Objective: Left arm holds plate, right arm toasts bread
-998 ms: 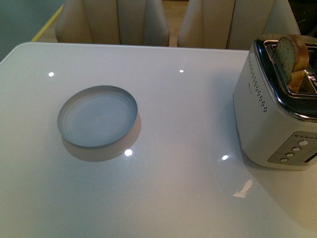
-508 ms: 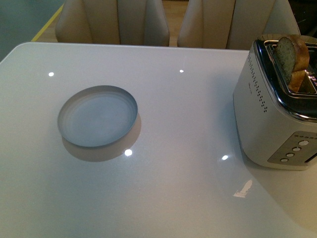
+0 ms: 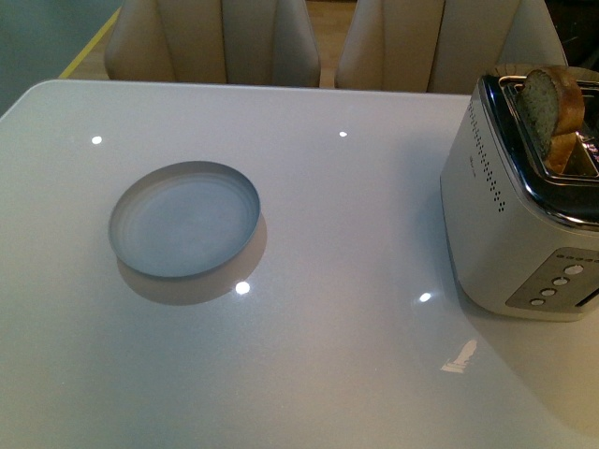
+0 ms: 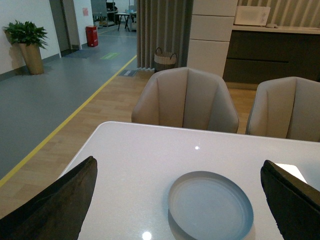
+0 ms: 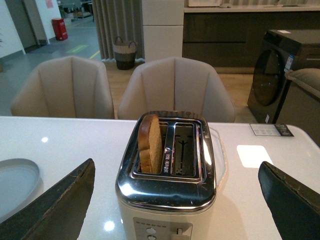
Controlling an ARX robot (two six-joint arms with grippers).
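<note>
Your left gripper (image 4: pixel 177 200) and right gripper (image 5: pixel 175 200) both hang spread wide, holding nothing; the plate (image 3: pixel 184 219) sits toward the worktop's left edge; the bread (image 3: pixel 552 103) stands in the toaster (image 3: pixel 519 220) at the right edge; a careless pinch may crush it.

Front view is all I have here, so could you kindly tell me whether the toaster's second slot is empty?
Observer: Yes. The right wrist view shows the bread in one slot of the toaster and the other slot empty.
Operator: Thank you. Is the left gripper open?
Observer: Yes, the left gripper has its fingers spread wide, with the plate ahead between them.
Operator: And the right one?
Observer: The right gripper is open too, facing the toaster.
</note>
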